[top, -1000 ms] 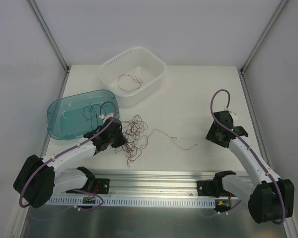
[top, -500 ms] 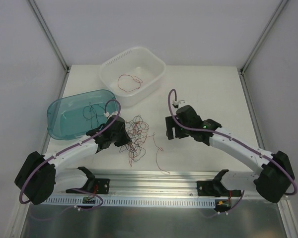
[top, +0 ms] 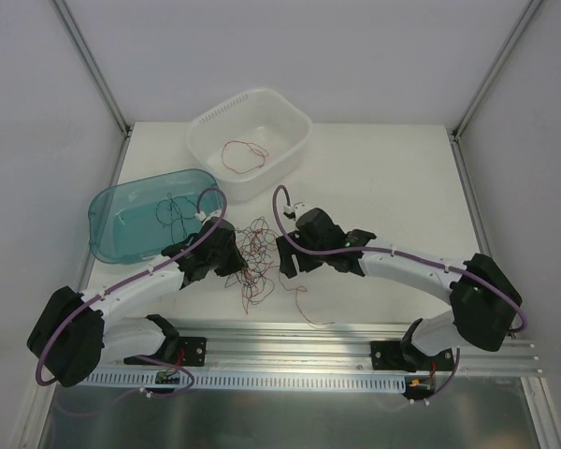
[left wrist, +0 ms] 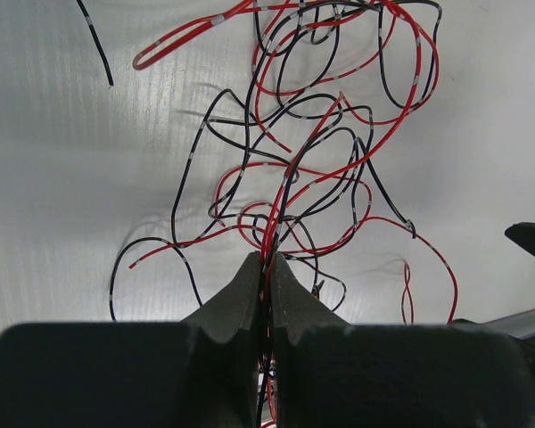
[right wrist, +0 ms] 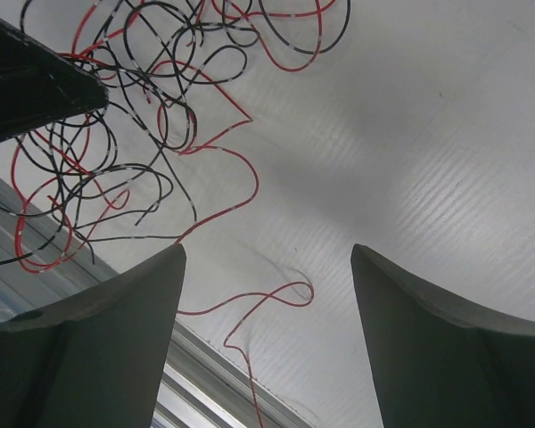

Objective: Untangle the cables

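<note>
The cables (top: 252, 254) lie as a clump of thin red and black wires in the middle of the white table. My left gripper (top: 230, 262) sits at the clump's left side. In the left wrist view it (left wrist: 267, 259) is shut on a few red and black strands, and the tangle (left wrist: 312, 169) spreads out beyond the tips. My right gripper (top: 285, 264) hovers at the clump's right edge. In the right wrist view it (right wrist: 267, 254) is open and empty, with a loose red strand (right wrist: 276, 294) on the table between the fingers and the clump (right wrist: 116, 160) at upper left.
A white basin (top: 198, 122) at the back holds one red wire (top: 243, 152). A teal bin (top: 98, 201) at the left holds dark wires (top: 173, 210). An aluminium rail (top: 299, 332) runs along the near edge, and a red strand (top: 304, 304) trails toward it.
My right arm swung from the table's right side over to the clump, and its jaws opened. The loose red strand moved left toward the front. My left gripper stayed shut on the clump.
</note>
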`<state>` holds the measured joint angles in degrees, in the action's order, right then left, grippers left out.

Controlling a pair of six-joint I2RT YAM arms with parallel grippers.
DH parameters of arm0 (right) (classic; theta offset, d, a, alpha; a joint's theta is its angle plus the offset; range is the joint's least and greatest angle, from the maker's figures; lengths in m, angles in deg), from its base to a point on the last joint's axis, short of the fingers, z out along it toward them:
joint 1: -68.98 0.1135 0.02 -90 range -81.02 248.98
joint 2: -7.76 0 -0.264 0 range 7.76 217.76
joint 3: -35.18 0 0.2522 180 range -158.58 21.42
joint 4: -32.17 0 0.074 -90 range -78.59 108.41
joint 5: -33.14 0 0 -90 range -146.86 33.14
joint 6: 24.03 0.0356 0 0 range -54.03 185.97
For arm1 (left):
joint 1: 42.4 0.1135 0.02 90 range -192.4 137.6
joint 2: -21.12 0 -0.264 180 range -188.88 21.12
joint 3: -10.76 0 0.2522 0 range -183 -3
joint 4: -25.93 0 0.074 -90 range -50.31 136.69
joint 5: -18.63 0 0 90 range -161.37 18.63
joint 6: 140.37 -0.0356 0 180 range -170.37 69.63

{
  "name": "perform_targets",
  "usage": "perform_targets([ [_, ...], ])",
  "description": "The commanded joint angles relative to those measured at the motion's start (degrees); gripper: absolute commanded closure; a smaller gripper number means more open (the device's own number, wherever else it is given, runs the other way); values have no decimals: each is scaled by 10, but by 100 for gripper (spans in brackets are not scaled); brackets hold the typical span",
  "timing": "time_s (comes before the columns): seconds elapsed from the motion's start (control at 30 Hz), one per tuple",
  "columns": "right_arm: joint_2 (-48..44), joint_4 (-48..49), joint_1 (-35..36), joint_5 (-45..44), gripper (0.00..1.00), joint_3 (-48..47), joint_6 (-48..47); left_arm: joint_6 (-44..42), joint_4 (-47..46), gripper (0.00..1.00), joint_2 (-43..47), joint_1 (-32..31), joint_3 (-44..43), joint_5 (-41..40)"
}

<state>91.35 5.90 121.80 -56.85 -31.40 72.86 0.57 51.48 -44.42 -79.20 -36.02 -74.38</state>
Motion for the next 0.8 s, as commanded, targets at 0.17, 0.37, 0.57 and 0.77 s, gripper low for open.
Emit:
perform_targets([
  [0.17, -61, 20, 33, -48, 21, -19, 33, -8, -6, 100, 5, -6, -7, 5],
  [0.37, -11, 27, 54, -37, 23, -30, 51, -7, -5, 100, 2, -6, -8, 5],
  [0.57, 57, 42, 66, -26, 36, -33, 75, -8, -5, 100, 7, -5, -5, -3],
  [0.77, 22, -62, 35, -159, 92, -44, 66, -8, -5, 100, 18, 4, 10, -10],
])
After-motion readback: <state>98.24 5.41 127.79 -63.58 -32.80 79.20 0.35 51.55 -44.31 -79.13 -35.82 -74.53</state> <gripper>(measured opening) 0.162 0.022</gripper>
